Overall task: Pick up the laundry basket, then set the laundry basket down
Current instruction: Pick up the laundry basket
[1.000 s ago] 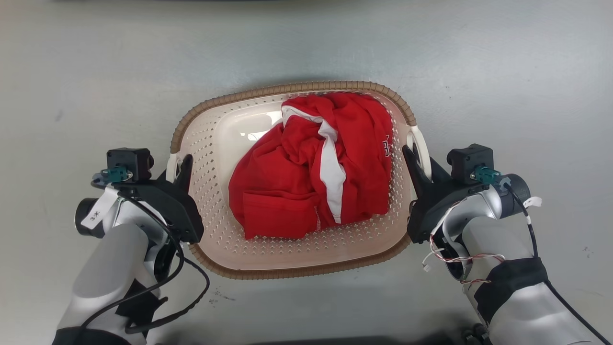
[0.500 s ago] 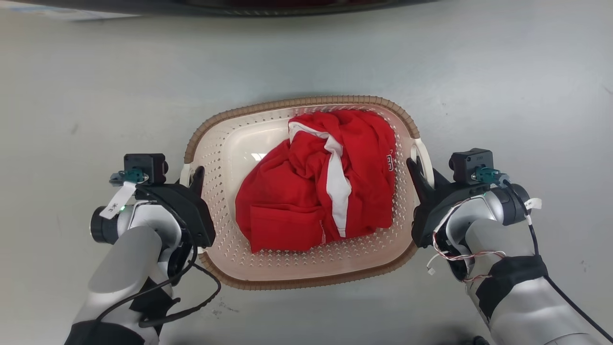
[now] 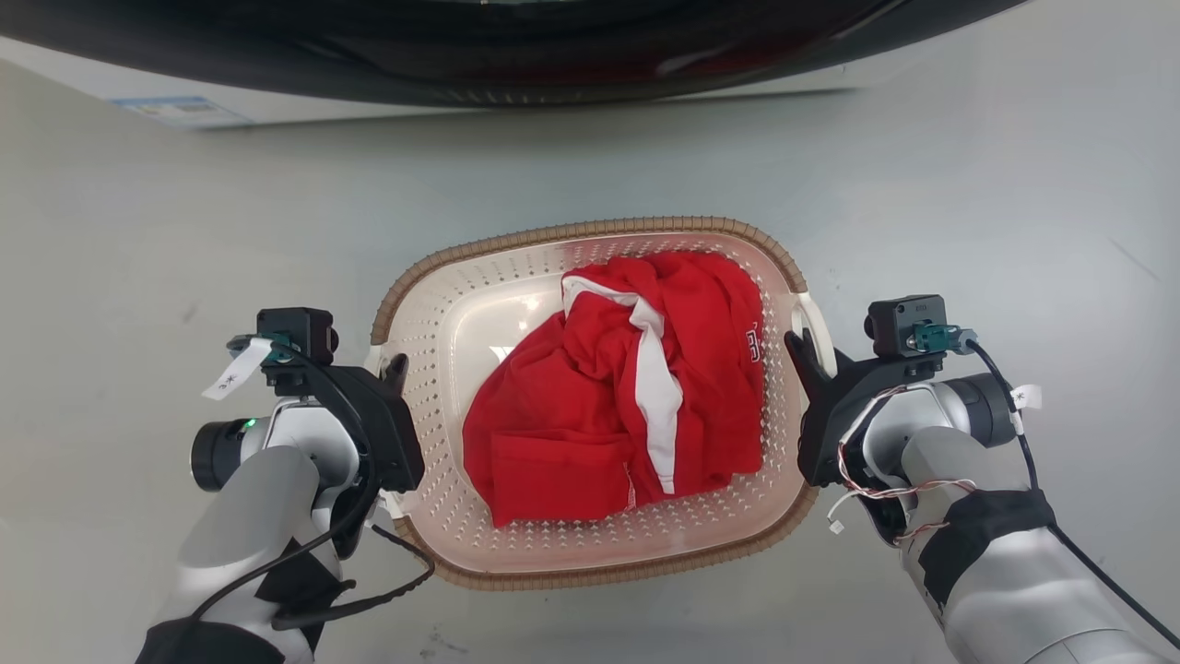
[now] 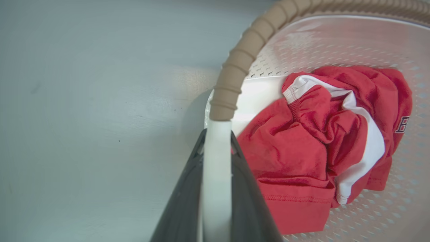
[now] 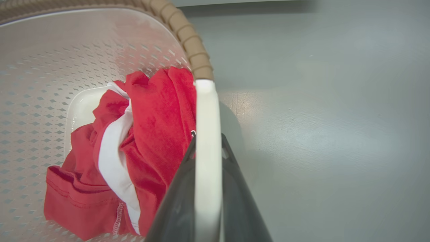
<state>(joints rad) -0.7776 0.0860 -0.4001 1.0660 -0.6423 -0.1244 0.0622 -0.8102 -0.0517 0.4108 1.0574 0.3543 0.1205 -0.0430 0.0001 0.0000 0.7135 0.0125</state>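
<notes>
Cream laundry basket point(image 3: 572, 544) lies between left fingers point(image 4: 184, 208) and right fingers point(image 5: 178, 208), both clamped on its handles point(image 4: 216, 168).

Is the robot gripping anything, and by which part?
Yes: the shallow cream perforated plastic laundry basket with a brown rim. The left pincer clamps its left white handle, the right pincer its right white handle.

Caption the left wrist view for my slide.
Left gripper, jaws shut on the white handle of the laundry basket; crumpled red-and-white garment inside, grey floor alongside.
</notes>
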